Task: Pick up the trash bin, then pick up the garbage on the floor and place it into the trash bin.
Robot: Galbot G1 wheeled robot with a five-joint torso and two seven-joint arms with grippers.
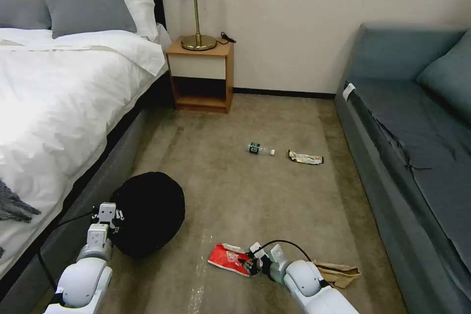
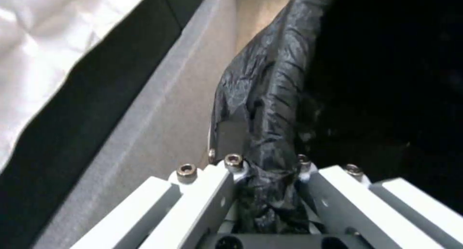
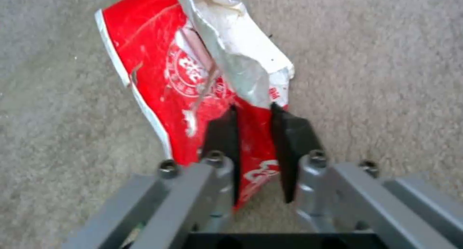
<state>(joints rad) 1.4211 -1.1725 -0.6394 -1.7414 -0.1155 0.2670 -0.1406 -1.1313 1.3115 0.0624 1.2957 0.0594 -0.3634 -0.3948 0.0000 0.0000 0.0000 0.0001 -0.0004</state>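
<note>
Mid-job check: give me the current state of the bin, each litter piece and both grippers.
trash bin: black-lined, rim held by the left gripper.
red snack packet: on carpet, the right gripper closing on it.
brown paper bag: crumpled, lying loose.
bottle: on its side.
wrapper: flat on carpet.

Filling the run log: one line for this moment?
left gripper: shut on bin | right gripper: closing on red packet | bottle: floor

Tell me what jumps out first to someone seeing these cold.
The right gripper, low over the carpet, is closing on a crumpled red snack packet. The left gripper clamps the rim of the round bin lined with crinkled black plastic beside the white bed.
</note>
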